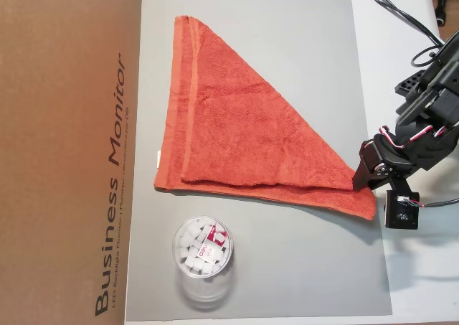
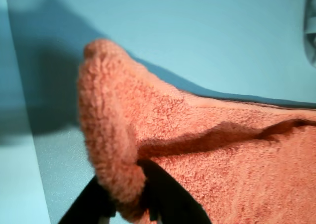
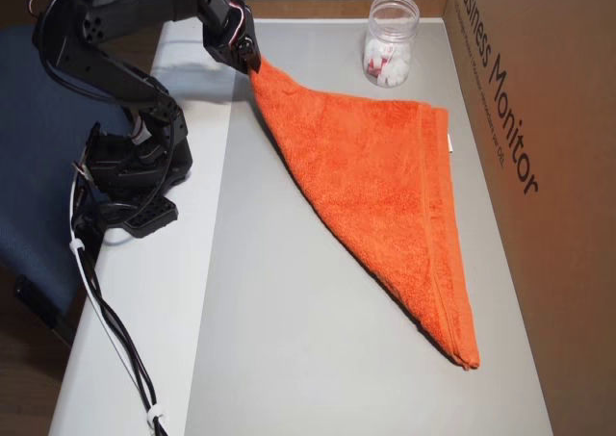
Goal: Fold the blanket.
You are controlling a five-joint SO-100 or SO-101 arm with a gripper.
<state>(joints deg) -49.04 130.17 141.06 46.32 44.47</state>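
One corner of blanket (image 1: 237, 124) pinched between closed fingers of gripper (image 2: 129, 204). Blanket lies as a folded triangle on grey mat (image 1: 301, 267), beside cup (image 1: 202, 257) and box (image 1: 64, 153).

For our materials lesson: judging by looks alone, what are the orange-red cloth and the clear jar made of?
The orange-red folded blanket looks like looped terry cloth: fuzzy matte pile, flat woven hem bands. The clear round jar is probably plastic, possibly glass: see-through, glossy, white pieces visible inside.
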